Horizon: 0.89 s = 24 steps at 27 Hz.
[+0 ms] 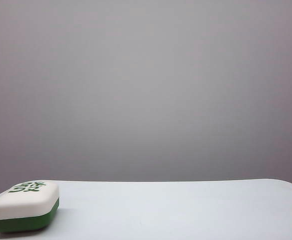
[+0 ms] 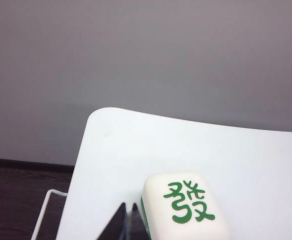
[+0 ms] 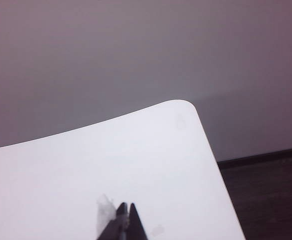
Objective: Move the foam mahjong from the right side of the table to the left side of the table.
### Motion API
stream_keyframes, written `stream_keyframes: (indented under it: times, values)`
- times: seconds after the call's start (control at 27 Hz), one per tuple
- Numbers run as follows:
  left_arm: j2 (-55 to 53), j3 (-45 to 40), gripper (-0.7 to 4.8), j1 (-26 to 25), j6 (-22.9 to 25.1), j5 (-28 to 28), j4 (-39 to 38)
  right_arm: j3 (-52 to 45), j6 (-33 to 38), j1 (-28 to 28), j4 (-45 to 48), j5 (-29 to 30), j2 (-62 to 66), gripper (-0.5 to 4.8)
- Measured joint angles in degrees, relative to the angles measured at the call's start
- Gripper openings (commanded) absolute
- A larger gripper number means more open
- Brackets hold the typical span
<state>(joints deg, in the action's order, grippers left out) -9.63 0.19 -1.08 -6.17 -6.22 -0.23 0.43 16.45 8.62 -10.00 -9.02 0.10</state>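
The foam mahjong (image 1: 25, 206) lies flat at the left end of the table (image 1: 186, 210), cream-white on top, with a dark green base and a green character facing up. In the left wrist view the foam mahjong (image 2: 186, 207) sits right beside my left gripper (image 2: 128, 206), whose dark fingertips are pressed together and hold nothing. Over bare white table (image 3: 110, 160) near a rounded corner, my right gripper (image 3: 126, 205) is also shut and empty. Neither gripper shows in the exterior view.
A rounded corner of the table (image 2: 98, 117) lies beyond the tile, with dark floor (image 2: 15, 200) and a thin white frame (image 2: 43, 207) past the edge. In the right wrist view, dark floor (image 3: 266, 195) lies beyond the table edge. A plain grey wall stands behind.
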Motion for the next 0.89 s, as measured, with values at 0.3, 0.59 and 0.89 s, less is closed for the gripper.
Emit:
stream_keyframes:
  times: [0.3, 0.59, 0.89]
  values:
    - [0.22, 0.0, -0.04, 0.11, -0.02, 0.02, -0.04, 0.0, 0.0, 0.0, 0.02, 0.0, 0.0, -0.05]
    - [9.79, 0.15, -0.04, 1.16, 0.09, -0.04, -1.99, 0.0, -0.02, 0.0, 0.09, 0.02, 0.0, -0.05]
    - [9.6, 0.11, -0.04, 1.14, 0.11, -0.02, -1.05, 0.0, -0.02, 0.0, 0.07, 0.07, -0.07, -0.05]
